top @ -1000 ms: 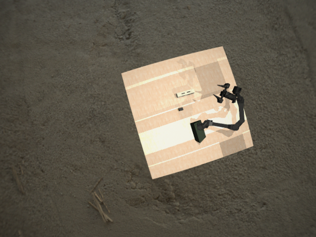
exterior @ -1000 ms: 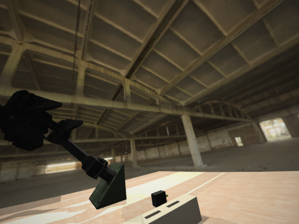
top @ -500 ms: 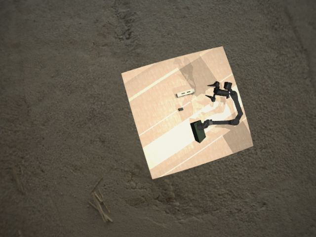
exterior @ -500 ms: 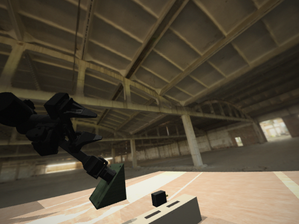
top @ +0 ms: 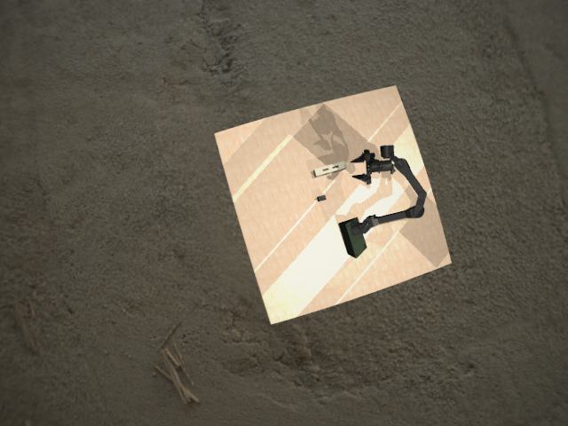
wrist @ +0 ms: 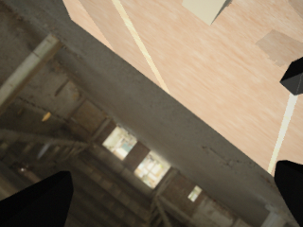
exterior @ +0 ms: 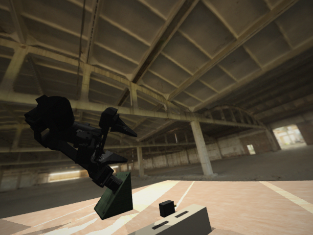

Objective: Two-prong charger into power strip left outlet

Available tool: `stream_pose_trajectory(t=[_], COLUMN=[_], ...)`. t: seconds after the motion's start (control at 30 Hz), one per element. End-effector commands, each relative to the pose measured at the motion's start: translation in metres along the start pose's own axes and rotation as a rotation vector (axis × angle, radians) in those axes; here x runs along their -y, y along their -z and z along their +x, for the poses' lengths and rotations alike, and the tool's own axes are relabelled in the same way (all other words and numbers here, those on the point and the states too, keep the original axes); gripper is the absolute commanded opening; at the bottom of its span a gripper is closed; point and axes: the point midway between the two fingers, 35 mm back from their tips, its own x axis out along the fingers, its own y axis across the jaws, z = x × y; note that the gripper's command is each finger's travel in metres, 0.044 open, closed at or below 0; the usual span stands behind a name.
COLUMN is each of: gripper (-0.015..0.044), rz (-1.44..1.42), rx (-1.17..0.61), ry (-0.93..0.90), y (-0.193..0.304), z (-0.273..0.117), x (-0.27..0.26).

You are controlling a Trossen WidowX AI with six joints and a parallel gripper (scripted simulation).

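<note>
The claw (top: 357, 169) (exterior: 131, 148) (wrist: 176, 177) is open above the surface (top: 293, 229) (exterior: 252, 202) (wrist: 213, 71), its 2 fingers apart and holding nothing. The charger (top: 321, 198) (exterior: 167, 208) (wrist: 294, 78) rests near the power strip (top: 323, 170) (exterior: 187, 222) (wrist: 204, 8), unplugged.

Bench (top: 293, 238) (exterior: 252, 199) (wrist: 189, 71), pale, wood-toned and crossed by light bands and grey shadows, amid rough grey-brown ground (top: 114, 206) bearing a bundle of dry sticks (top: 174, 366), with a ribbed ceiling (exterior: 121, 33) and concrete columns (exterior: 201, 148) in the exterior view.
</note>
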Motion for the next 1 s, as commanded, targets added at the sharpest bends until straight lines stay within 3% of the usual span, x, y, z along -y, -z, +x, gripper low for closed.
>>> stream_pose_trajectory(t=[0.0, 0.5, 0.97], gripper=[0.0440, 0.0440, 0.0440], rz=[-0.080, -0.475, -0.791], rx=[-0.002, -0.032, -0.112], ry=[0.073, 0.348, 0.550], y=[0.001, 0.011, 0.024], z=[0.020, 0.086, 0.125], x=[0.006, 0.032, 0.055])
